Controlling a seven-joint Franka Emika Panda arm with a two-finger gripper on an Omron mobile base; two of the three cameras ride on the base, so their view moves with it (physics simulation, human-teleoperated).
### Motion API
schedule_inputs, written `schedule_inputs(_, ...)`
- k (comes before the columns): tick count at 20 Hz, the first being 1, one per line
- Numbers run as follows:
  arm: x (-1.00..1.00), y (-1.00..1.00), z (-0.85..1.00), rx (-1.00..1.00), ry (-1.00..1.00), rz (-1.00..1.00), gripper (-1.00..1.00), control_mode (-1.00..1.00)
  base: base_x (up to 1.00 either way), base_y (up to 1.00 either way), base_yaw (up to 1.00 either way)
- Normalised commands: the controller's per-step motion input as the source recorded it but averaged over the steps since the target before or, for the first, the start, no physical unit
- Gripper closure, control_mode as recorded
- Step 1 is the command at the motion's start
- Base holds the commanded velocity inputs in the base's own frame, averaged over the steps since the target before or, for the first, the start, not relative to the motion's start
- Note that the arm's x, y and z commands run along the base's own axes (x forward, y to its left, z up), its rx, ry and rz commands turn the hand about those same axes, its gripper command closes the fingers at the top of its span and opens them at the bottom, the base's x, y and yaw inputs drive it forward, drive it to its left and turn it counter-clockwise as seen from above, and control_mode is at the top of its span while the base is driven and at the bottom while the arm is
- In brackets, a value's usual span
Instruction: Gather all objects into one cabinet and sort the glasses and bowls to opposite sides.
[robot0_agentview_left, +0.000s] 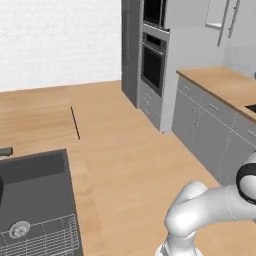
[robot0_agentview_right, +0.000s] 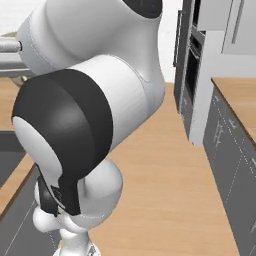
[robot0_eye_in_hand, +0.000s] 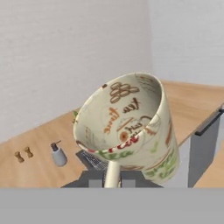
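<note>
A speckled beige mug (robot0_eye_in_hand: 131, 127) with printed lettering and small pictures, one of the glasses, hangs tilted close in front of the hand camera, its open mouth turned toward the lens. Its pale handle (robot0_eye_in_hand: 112, 174) points down between the jaws of my gripper (robot0_eye_in_hand: 113, 181), which is shut on the mug. Most of the fingers are hidden behind the grey hand body. My white arm (robot0_agentview_right: 85, 100) bulks large in the right base view and bends at the lower right of the left base view. The cabinet and the bowls are out of view.
A dark sink (robot0_agentview_left: 35, 200) with a wire rack lies at lower left. A tall oven stack (robot0_agentview_left: 152, 60) stands at the back, with grey base cabinets under a wooden counter (robot0_agentview_left: 225, 85) to its right. Left of the mug, a small soap dispenser (robot0_eye_in_hand: 58, 155) stands on a wooden counter.
</note>
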Motion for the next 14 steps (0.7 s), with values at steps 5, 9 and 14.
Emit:
schedule_inputs(5, 0.00, 0.00, 0.00, 0.00, 0.00, 0.00, 1.00, 1.00, 1.00, -0.26, 0.31)
schedule_inputs(9, 0.00, 0.00, 0.00, 0.00, 0.00, 0.00, 1.00, 1.00, 1.00, -0.58, 0.16)
schedule_inputs(14, 0.00, 0.00, 0.00, 0.00, 0.00, 0.00, 1.00, 1.00, 1.00, -0.80, 0.08)
